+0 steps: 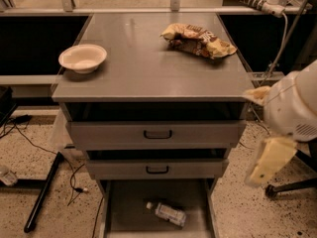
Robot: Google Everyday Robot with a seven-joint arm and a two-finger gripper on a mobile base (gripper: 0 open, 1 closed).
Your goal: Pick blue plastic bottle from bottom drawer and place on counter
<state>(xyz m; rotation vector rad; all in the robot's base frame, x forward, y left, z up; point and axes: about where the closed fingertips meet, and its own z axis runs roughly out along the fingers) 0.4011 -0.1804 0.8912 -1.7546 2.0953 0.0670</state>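
The blue plastic bottle point(167, 213) lies on its side on the floor of the open bottom drawer point(124, 207), white cap pointing left. The counter point(148, 68) is the grey top of the cabinet above it. My gripper point(268, 161) hangs at the right of the cabinet, below the white rounded arm link point(294, 108), about level with the middle drawer. It is well right of and above the bottle and touches nothing.
A white bowl point(82, 58) sits at the counter's left and a crumpled chip bag point(198, 40) at its back right. Two upper drawers with black handles point(157, 134) are slightly open. Cables and a black stand leg point(44, 192) lie on the floor at left; a chair base point(292, 186) stands at right.
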